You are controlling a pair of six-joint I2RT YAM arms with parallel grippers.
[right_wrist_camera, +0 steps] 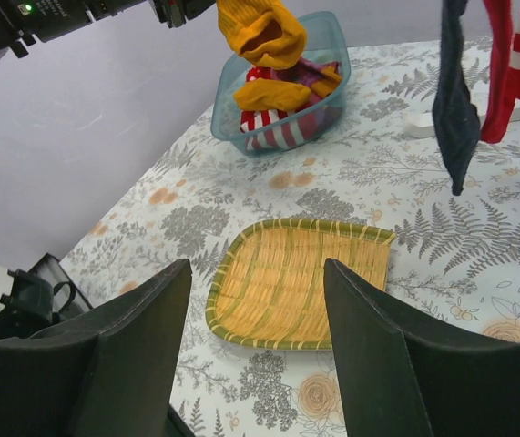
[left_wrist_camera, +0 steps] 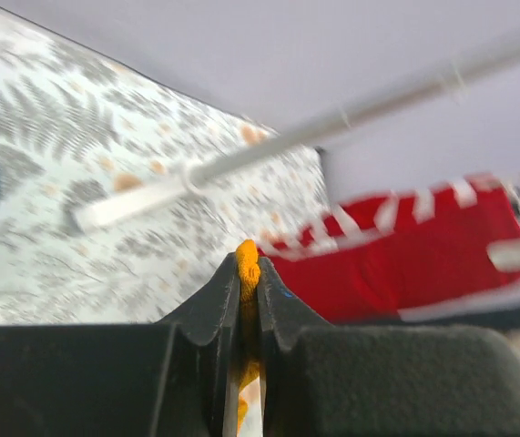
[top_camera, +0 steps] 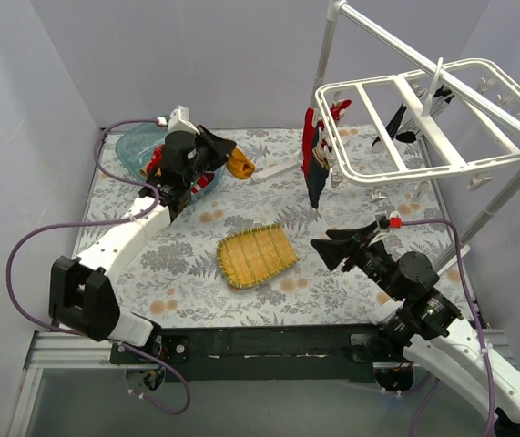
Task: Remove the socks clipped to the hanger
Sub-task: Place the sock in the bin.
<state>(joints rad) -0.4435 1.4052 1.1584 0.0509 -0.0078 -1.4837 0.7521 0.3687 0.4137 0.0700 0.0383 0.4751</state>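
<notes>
The white grid hanger point(top_camera: 423, 127) hangs at the back right. A red-and-white striped sock point(top_camera: 312, 137) and a dark sock point(top_camera: 318, 187) are clipped to its left corner, and black socks point(top_camera: 403, 123) hang under its middle. My left gripper point(top_camera: 226, 152) is shut on a mustard yellow sock point(top_camera: 240, 167), held in the air left of the hanger. The same yellow sock point(left_wrist_camera: 248, 264) shows pinched between the jaws in the left wrist view. My right gripper point(top_camera: 332, 246) stands open and empty over the table. Its wrist view shows the yellow sock point(right_wrist_camera: 260, 32) above a bin.
A teal bin point(top_camera: 137, 146) at the back left holds several socks; its wall point(right_wrist_camera: 340, 64) also shows in the right wrist view. A yellow woven mat point(top_camera: 256, 257) lies mid-table. The white pole stand point(top_camera: 505, 196) carries the hanger along the right side.
</notes>
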